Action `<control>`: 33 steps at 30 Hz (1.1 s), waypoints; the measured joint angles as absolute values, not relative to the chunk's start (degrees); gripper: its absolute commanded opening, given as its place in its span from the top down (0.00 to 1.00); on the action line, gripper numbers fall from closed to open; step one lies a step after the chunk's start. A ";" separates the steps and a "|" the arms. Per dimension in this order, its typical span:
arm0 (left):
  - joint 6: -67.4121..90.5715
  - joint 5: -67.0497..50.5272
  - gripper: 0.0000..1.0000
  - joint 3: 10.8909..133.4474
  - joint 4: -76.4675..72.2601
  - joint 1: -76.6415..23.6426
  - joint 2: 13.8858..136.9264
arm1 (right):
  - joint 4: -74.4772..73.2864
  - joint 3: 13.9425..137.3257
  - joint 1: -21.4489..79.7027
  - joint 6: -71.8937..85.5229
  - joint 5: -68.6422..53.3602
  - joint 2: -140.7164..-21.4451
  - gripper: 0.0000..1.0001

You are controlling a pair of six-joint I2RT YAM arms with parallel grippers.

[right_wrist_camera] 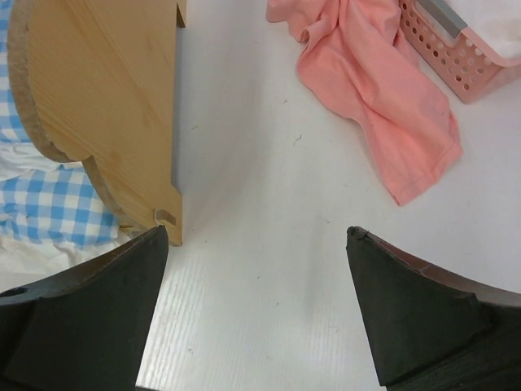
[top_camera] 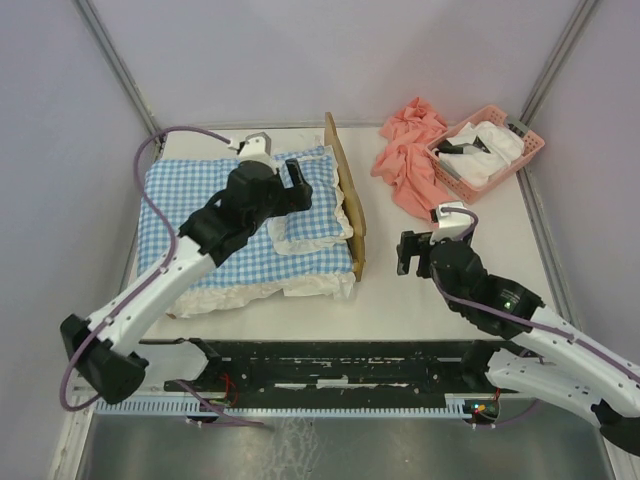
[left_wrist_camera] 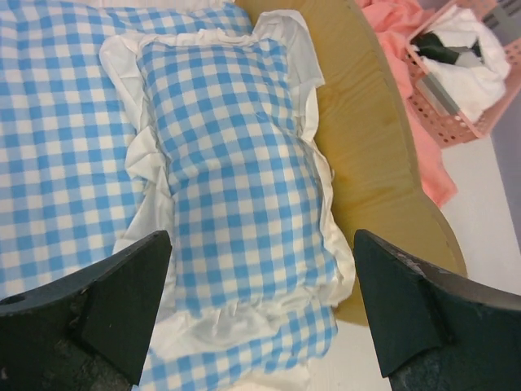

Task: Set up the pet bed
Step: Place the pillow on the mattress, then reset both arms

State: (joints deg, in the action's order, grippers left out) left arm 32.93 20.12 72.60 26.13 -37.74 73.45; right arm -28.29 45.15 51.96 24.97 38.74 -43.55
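Observation:
The pet bed stands at the left of the table, and its light-wood headboard (top_camera: pixel 347 190) (left_wrist_camera: pixel 366 138) (right_wrist_camera: pixel 98 90) is on the bed's right side. A blue-and-white checked mattress cushion (top_camera: pixel 250 265) (left_wrist_camera: pixel 57 147) covers the base. A small frilled checked pillow (top_camera: pixel 315 215) (left_wrist_camera: pixel 236 179) lies on it against the headboard. My left gripper (top_camera: pixel 298 182) (left_wrist_camera: pixel 262 309) hovers open over the pillow's near end, holding nothing. My right gripper (top_camera: pixel 410 252) (right_wrist_camera: pixel 256 301) is open above bare table just right of the headboard's foot.
A pink cloth (top_camera: pixel 410 160) (right_wrist_camera: pixel 366 81) lies crumpled at the back right. Beside it a pink plastic basket (top_camera: pixel 530 150) (right_wrist_camera: pixel 456 49) (left_wrist_camera: pixel 468 114) holds white and dark items. Enclosure walls and metal posts ring the table.

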 measured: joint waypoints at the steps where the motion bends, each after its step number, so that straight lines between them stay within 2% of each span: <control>1: 31.90 19.42 0.01 71.85 26.39 -37.74 71.31 | -29.80 46.09 51.96 25.06 38.26 -43.11 0.01; 11: 27.03 12.88 0.01 56.07 26.30 -37.74 35.90 | -36.03 48.56 51.96 26.85 34.54 -35.22 0.01; 16: 27.07 12.58 0.01 48.29 27.35 -37.74 26.04 | -37.36 48.38 51.96 30.06 33.17 -34.46 0.01; 22: 27.18 16.01 0.01 43.35 29.50 -37.74 18.22 | -38.37 46.39 51.96 33.15 32.86 -33.80 0.01; 33: 27.09 17.45 0.01 45.65 31.29 -37.74 17.76 | -40.38 47.70 51.96 34.46 33.56 -34.59 0.01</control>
